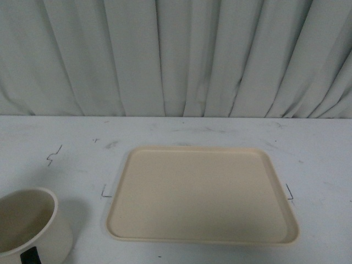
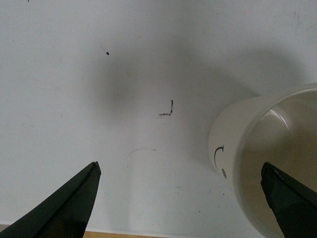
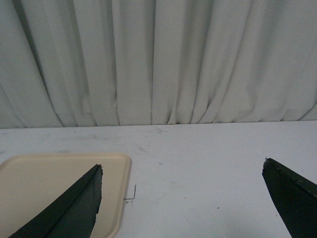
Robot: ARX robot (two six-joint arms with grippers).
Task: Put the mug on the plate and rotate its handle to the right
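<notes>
1. Looking at the mug (image 1: 33, 225) first: it sits on the bench (image 1: 165, 129) at the near left, well apart from the plate (image 1: 203, 192), so it's not placed yet. None of the handle (image 1: 30, 256) shows.
2. Handling guess: it looks like glazed ceramic, so stiff, smooth, probably a bit slippery, and it'd chip if dropped. It seems empty, so I don't expect much weight.
3. Where I'd grab: pinch the wall at the rim, one finger inside and one outside, away from the handle so I can twist it afterwards.
4. My left tool (image 2: 181, 168) is spread wide and holds nothing. In its wrist view the mug is off toward one finger, which sits in front of the mug's mouth. The other finger is over bare bench. I can't tell if anything touches.
5. My right tool (image 3: 183, 166) is also wide and empty, over the bench just beside the plate's edge and nowhere near the mug.
</notes>
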